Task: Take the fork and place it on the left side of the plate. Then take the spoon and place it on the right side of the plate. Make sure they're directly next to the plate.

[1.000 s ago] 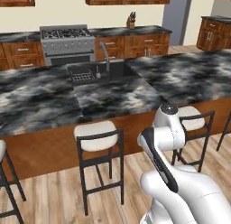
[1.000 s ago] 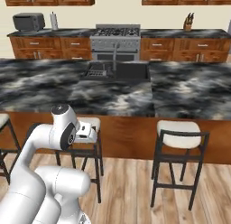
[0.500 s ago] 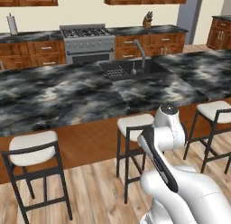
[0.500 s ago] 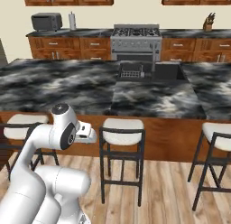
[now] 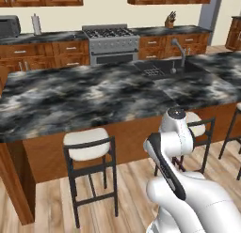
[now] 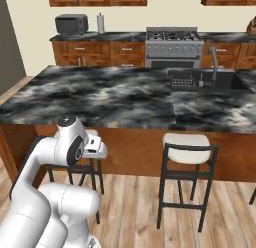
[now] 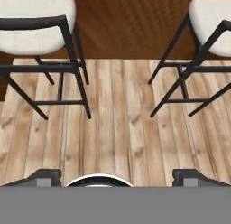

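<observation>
Glossy marble counter (image 5: 94, 93); wood-plank floor (image 7: 117, 128).

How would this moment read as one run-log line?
stage: moving left along island counter | gripper: jaws open, empty, above wood floor | stools ahead

Black-and-grey marbled island counter (image 5: 84, 98) over reddish-brown wood cabinets (image 6: 90, 53). Cream-cushioned, black-framed stools (image 7: 38, 24) on pale wood-plank floor (image 7: 113, 128).
</observation>
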